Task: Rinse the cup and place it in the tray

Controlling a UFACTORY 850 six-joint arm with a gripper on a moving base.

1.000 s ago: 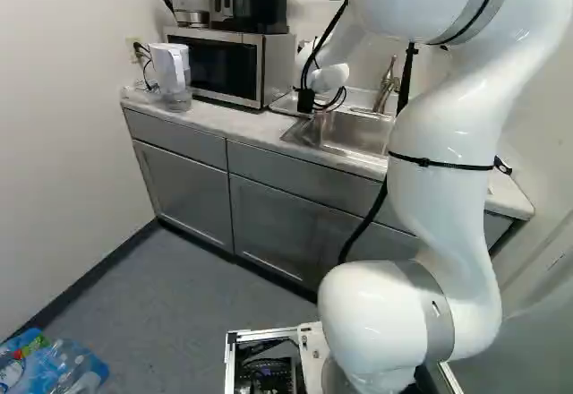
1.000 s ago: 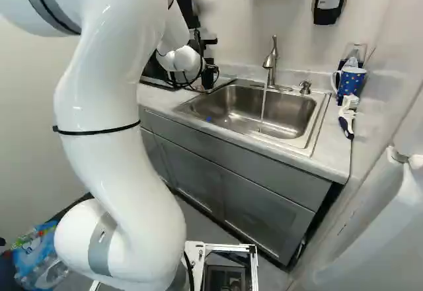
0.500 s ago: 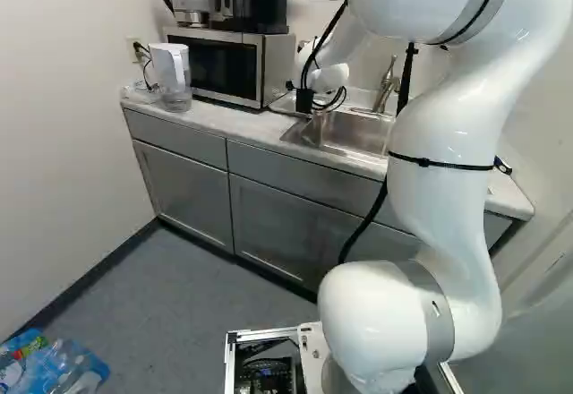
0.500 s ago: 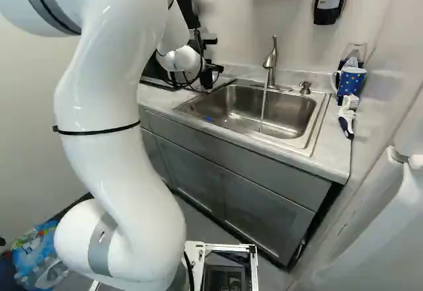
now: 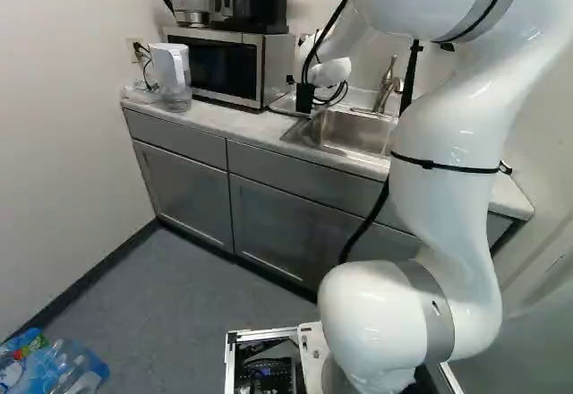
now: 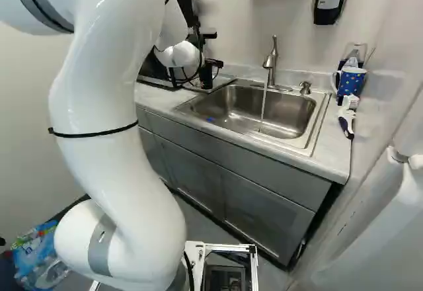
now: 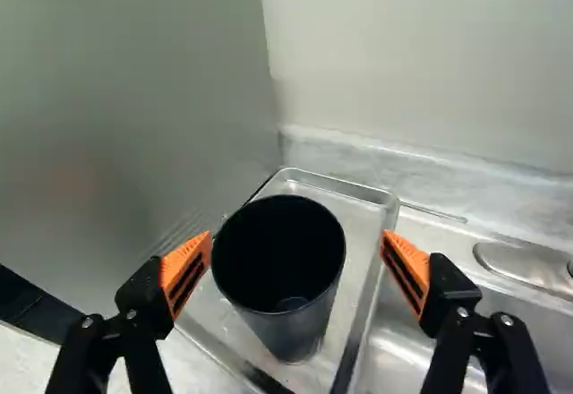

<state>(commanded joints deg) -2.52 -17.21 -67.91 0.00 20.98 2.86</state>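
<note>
Reaching out over the surface, the arm in the left base view ends by the dark cup, near the microwave and the sink; the claw's fingertips cannot be made out there. A white-handled pitcher stands beside the microwave, and a coffee maker sits on top of it. On the floor at the near left lies a pack of bottles.

In the right base view a thin stream of water runs from the faucet down into the sink, where a small blue thing lies. At the far end of the surface are a blue dotted mug and, just beside it, a white brush with a dark end.

In the wrist view the claw is spread wide, its orange pads on either side of the dark cup without gripping it: one pad is right by the rim, touching or nearly so, the other clearly apart. The cup stands upright, mouth up, inside the metal tray, which lies between the microwave and the sink.
</note>
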